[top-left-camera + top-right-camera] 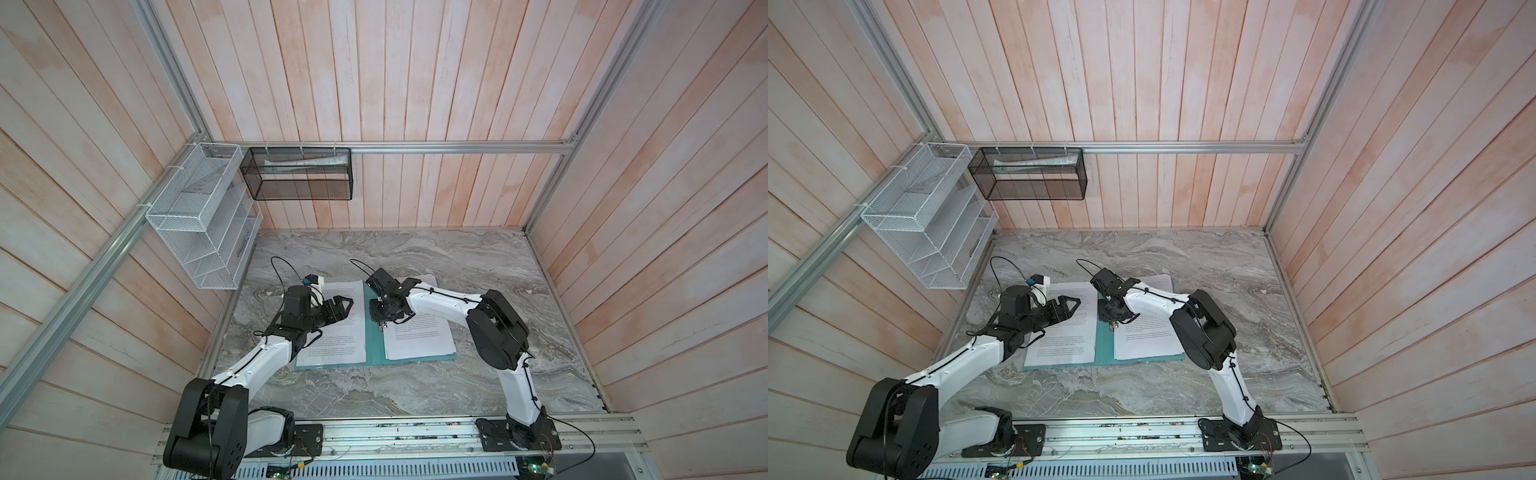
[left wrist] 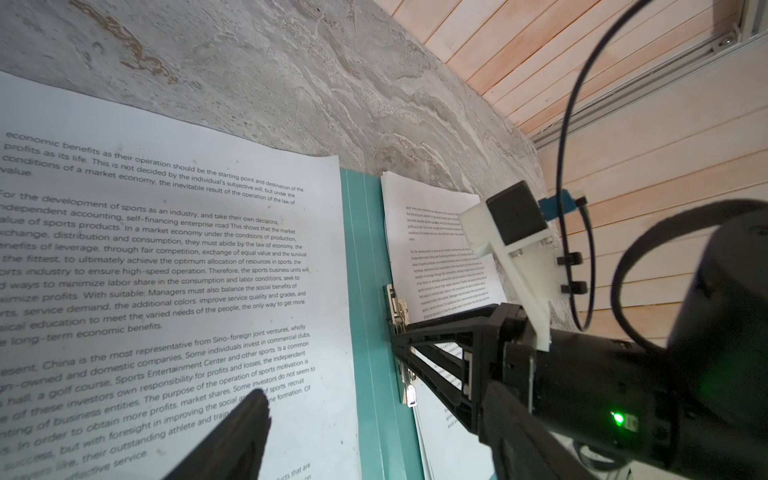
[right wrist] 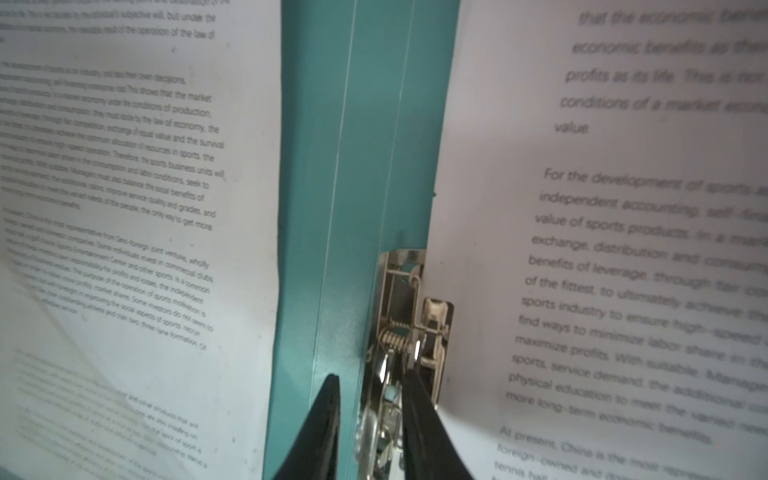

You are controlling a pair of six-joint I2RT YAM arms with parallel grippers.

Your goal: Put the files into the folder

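We see the folder (image 1: pixel 373 347) lying open and flat about the middle of the desk (image 1: pixel 519 282), well apart from all its edges. The files are divided: one sheet (image 1: pixel 332 332) lies on the folder's left half, and a small stack (image 1: pixel 415 343) lies on the right half, with its inner edge at the metal clip (image 3: pixel 411 324) beside the fold. The right gripper (image 3: pixel 370 380) points down on this clip. Its jaws are nearly together and stand on both sides of the metal, one of them touching it, but we cannot tell if it really pinches the clip. The left gripper (image 1: pixel 350 309) hovers over the single sheet with its jaws wide apart and nothing between them. We judge that the step in hand is working the clip so that the papers can be fixed. The next move, in our opinion, calls for holding the clip raised while the left gripper slides the single sheet across the fold onto the stack, without creasing it.
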